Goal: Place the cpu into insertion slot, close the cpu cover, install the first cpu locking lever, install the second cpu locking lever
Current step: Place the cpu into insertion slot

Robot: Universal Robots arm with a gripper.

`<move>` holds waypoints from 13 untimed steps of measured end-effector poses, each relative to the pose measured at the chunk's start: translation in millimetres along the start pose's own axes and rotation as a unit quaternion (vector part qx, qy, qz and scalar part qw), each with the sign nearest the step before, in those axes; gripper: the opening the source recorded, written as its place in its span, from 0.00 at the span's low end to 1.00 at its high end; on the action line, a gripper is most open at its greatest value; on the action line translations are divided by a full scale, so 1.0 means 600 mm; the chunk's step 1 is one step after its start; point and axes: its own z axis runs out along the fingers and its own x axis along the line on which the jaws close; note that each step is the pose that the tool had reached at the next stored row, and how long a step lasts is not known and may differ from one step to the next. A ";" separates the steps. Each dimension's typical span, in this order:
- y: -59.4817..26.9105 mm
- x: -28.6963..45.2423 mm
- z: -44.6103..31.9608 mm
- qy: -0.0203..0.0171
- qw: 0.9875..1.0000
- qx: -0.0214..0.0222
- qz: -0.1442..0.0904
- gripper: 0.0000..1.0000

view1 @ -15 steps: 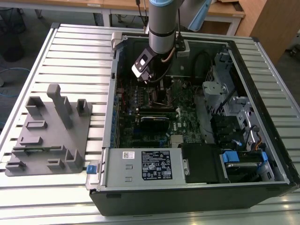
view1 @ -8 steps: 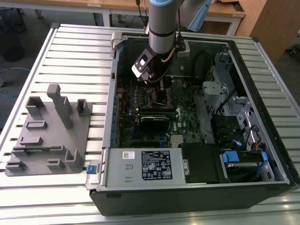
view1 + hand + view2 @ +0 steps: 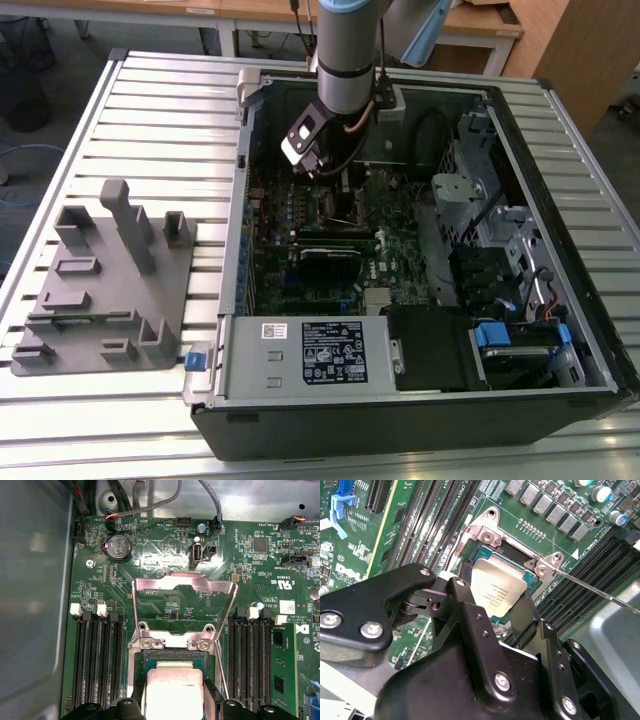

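Note:
The cpu [image 3: 173,692] [image 3: 496,586], a pale silver square chip, lies level over the insertion slot [image 3: 136,677] [image 3: 468,566] on the motherboard. My gripper [image 3: 173,707] [image 3: 490,599] [image 3: 320,170] is low over it, with a black finger [image 3: 462,605] pressed against each side of the chip. I cannot tell whether the chip is fully seated. The cpu cover [image 3: 184,582], a silvery frame, stands tipped open behind the slot. A thin locking lever [image 3: 600,592] sticks out unlatched beside the slot.
Black memory slots [image 3: 95,660] [image 3: 250,655] flank the socket. Cables [image 3: 150,500] hang near the case's back wall. In the exterior view the open computer case [image 3: 232,300] holds a power supply [image 3: 320,352] in front, and a grey fixture [image 3: 110,280] lies on that view's left.

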 end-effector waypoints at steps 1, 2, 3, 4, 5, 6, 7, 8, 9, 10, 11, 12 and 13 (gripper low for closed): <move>0.000 0.000 0.000 0.000 1.000 0.000 0.000 0.54; 0.000 0.000 0.000 0.000 1.000 0.000 0.000 0.54; 0.000 0.000 0.000 0.000 1.000 0.000 0.002 0.54; 0.000 0.000 0.000 -0.001 1.000 0.000 0.005 0.54; 0.000 0.000 0.000 -0.002 1.000 0.000 0.009 0.54; 0.000 0.000 0.000 -0.002 1.000 0.000 0.014 0.54; 0.000 0.000 0.000 -0.003 1.000 0.000 0.016 0.54; 0.000 0.000 0.000 -0.003 1.000 0.000 0.016 0.54; 0.000 0.000 0.000 -0.004 1.000 0.000 0.016 0.54; 0.000 0.000 0.000 -0.004 1.000 0.000 0.016 0.54; 0.000 0.000 0.000 -0.004 1.000 0.000 0.016 0.54; 0.000 0.000 0.000 -0.004 1.000 0.000 0.016 0.54; 0.001 0.000 0.000 -0.004 1.000 0.000 0.016 0.54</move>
